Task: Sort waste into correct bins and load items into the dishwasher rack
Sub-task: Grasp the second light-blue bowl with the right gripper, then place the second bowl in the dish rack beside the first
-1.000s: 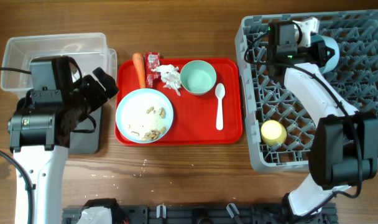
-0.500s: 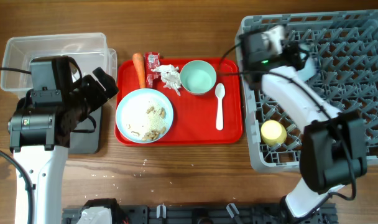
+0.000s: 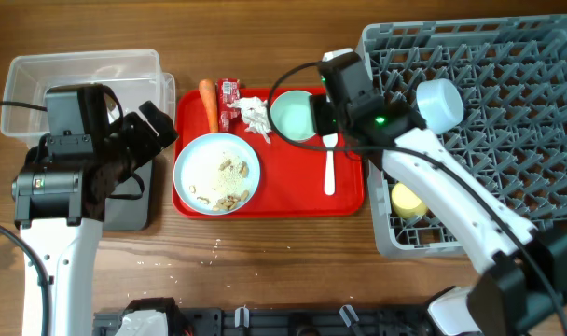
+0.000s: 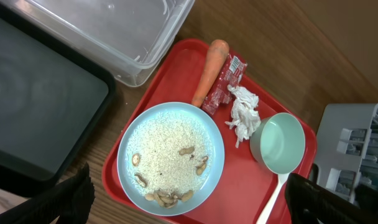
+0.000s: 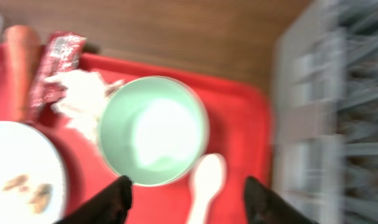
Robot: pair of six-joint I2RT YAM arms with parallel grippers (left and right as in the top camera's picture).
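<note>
**No readable writing in view**

No word, number, brand or sign can be made out in any of the three views. The only printed surface is the small red wrapper (image 4: 229, 78) at the far left of the red tray (image 4: 239, 193), beside the carrot (image 4: 209, 70). Its pale markings are too small and blurred to read.

On the red tray (image 3: 344, 191): orange carrot (image 3: 208, 105), red wrapper (image 3: 228, 91), white tissue (image 3: 255, 116), mint-green bowl (image 3: 293, 117), white spoon (image 3: 328, 168), and a pale bluish plate (image 3: 201, 163) flecked with tan crumbs (image 3: 229, 168). Right of it, a grey gridded rack (image 3: 507, 93) holds a yellow cup (image 3: 407, 199); left, a clear bin (image 4: 40, 118).
</note>
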